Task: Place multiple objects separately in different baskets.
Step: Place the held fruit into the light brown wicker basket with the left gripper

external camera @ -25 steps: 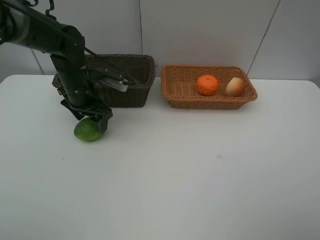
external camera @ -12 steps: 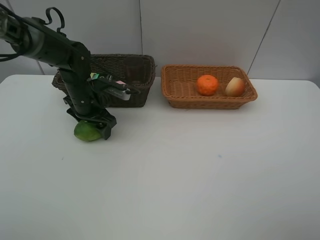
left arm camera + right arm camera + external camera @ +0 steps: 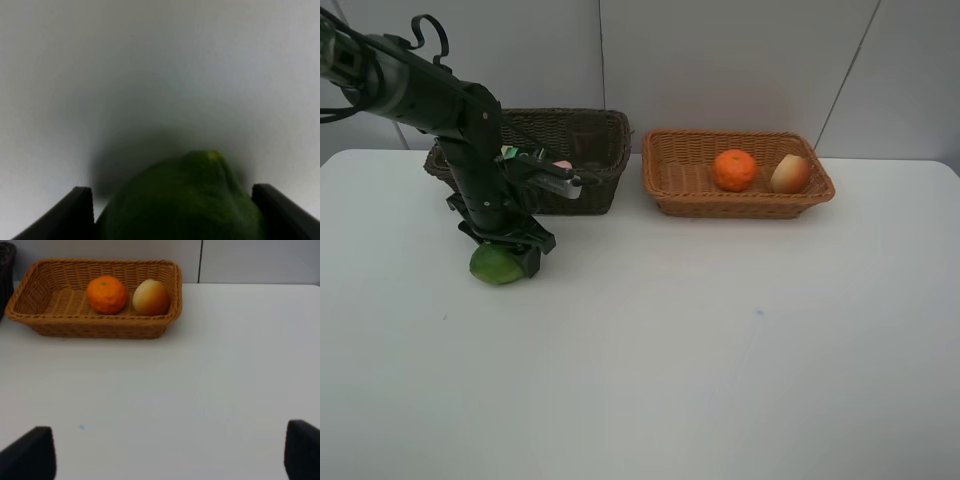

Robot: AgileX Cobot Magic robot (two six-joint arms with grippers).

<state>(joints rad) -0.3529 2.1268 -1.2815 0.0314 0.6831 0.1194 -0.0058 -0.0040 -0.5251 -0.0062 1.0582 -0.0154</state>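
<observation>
1. Far left on the white surface [image 3: 650, 360], the left end effector [image 3: 505, 250] has dropped right down over the green fruit [image 3: 496, 265]. A second ago it stood a little higher above the fruit; now its fingers straddle the fruit on both sides. In the left wrist view the fruit [image 3: 185, 202] fills the gap between the two dark fingers [image 3: 75, 212], which sit against its skin. The jaws have narrowed from wide and bitten on the fruit, and the fruit rests on the surface, not lifted.

2. That, to my eye, means the pick is under way: a firm squeeze, then a lift toward a basket.

3. Just behind the arm stands the dark basket [image 3: 600, 180]. Something pink and something with a green label peek out beside the arm, too hidden to name surely.

4. Further right sits the tan basket [image 3: 680, 195], holding the tangerine [image 3: 734, 169] and the pale apple [image 3: 789, 173], close beside each other. Fruit seems to belong here, so the green one probably follows.

5. The right end effector [image 3: 170, 455] is out of the overhead picture; its wrist view shows its fingertips spread wide with nothing between them, looking at the tan basket from a distance.
</observation>
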